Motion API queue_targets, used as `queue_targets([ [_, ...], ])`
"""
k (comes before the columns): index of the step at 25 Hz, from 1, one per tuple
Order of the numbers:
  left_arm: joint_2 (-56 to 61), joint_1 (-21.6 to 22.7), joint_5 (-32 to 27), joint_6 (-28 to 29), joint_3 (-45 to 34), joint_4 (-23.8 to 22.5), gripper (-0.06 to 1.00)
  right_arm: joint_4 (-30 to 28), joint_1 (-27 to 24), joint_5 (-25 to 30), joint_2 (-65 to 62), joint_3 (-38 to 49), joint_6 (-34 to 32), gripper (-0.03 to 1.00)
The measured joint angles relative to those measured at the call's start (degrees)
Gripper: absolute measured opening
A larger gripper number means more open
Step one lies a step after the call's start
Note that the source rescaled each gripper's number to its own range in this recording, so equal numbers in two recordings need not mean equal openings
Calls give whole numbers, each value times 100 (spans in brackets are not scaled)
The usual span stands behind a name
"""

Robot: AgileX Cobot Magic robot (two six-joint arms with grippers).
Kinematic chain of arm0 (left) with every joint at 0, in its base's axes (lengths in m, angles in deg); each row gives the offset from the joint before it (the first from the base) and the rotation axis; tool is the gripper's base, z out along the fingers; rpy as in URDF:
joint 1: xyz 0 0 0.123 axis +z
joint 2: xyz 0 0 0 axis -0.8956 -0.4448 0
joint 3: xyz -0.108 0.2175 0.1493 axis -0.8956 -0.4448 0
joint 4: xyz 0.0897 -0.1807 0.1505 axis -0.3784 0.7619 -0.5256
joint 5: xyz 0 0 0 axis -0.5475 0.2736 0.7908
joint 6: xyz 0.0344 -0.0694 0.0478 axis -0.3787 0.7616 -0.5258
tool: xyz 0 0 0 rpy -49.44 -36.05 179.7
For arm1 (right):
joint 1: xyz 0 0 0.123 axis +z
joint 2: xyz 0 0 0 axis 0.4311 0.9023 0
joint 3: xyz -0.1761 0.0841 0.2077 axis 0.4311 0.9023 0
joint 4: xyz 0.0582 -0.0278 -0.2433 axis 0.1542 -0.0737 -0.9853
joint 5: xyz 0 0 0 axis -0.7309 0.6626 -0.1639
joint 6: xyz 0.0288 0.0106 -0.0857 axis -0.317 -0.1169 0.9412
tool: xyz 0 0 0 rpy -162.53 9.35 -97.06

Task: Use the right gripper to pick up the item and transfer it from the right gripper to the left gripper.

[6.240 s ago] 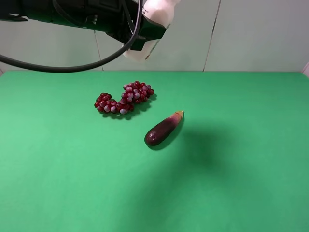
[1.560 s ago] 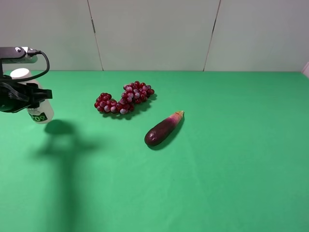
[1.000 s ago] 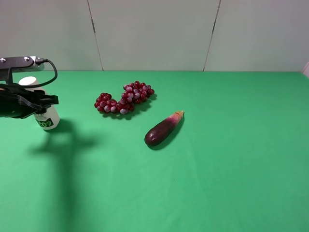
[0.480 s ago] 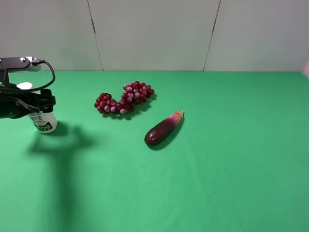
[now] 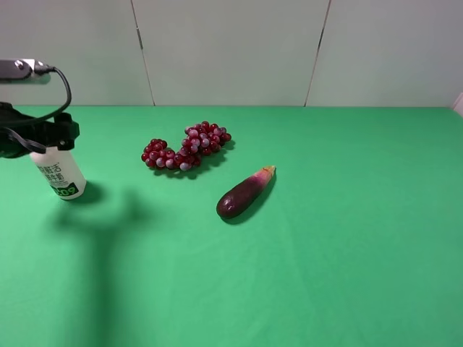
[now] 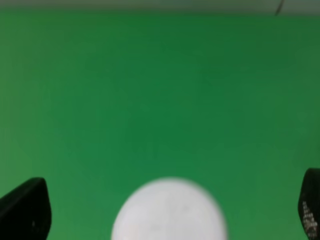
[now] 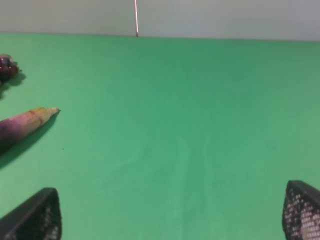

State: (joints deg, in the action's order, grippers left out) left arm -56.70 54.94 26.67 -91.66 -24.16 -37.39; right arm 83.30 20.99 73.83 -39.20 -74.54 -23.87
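**Bottle standing at the left edge, both grippers spread wide**

Over on the far left of the green table (image 5: 347,275), I've got the item (image 5: 59,176), the small white bottle, standing upright on the cloth, label facing the high camera. My left gripper (image 5: 32,137) sits just above it, right at the cap, black cable looping up behind. From the left wrist camera I see the round white cap (image 6: 169,210) blurred and close, centred between the two fingertips (image 6: 25,210), each well clear of it on either side: fingers wide, gripping nothing.

My right gripper (image 7: 170,215) is out of the high view. Its wrist camera shows both mesh-faced fingertips (image 7: 35,215) far apart over bare green, holding nothing. Ahead of it lies the eggplant (image 5: 244,192), with the grape bunch (image 5: 187,147) behind, both well apart from the bottle.
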Motion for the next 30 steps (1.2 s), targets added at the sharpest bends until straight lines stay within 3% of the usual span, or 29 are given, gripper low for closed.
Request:
queue_targets([
  [6,864,0,-1055,-647,496,0,100,1,0,0,0,0,0,88],
  [14,1997,0,-3028,-731,1463,-77,100,1,0,0,0,0,0,88],
  [21,2594,14,-4150,-685,1887,-481,100,6,0,0,0,0,0,88],
  [30,3651,772,-5476,-226,1894,-1084,100,6,0,0,0,0,0,88],
])
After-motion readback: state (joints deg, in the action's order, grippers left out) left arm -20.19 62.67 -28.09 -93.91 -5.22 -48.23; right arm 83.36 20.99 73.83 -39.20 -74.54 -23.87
